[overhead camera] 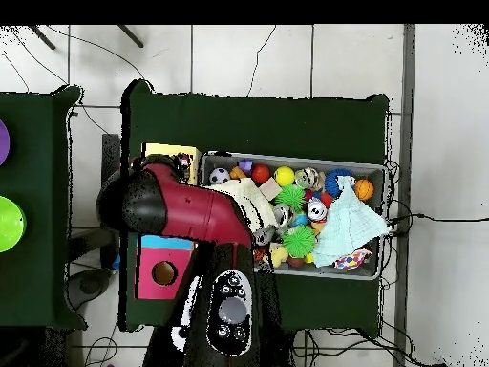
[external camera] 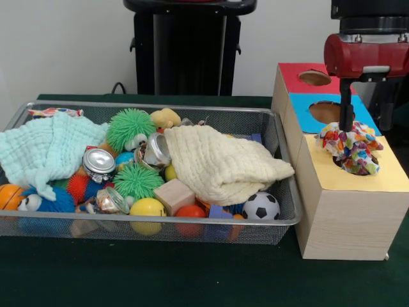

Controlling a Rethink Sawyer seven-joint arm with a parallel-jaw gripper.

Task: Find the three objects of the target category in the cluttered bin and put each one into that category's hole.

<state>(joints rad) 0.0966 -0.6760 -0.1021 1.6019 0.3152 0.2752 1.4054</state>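
Observation:
My gripper hangs at the right, over the wooden box. It is shut on a knotted cloth piece, white with red, yellow, green and blue patches. The piece sits at the mouth of the hole in the box's yellow top. The wire mesh bin lies left of the box, full of toys. A second patched cloth piece lies at the bin's back left corner; it also shows in the overhead view. I see no third piece. In the overhead view the red arm hides the gripper.
The box also has a blue-topped hole and a red-topped hole behind the yellow one. In the bin lie a cream cloth, a mint cloth, spiky green balls, metal cans, a wooden block and a small football.

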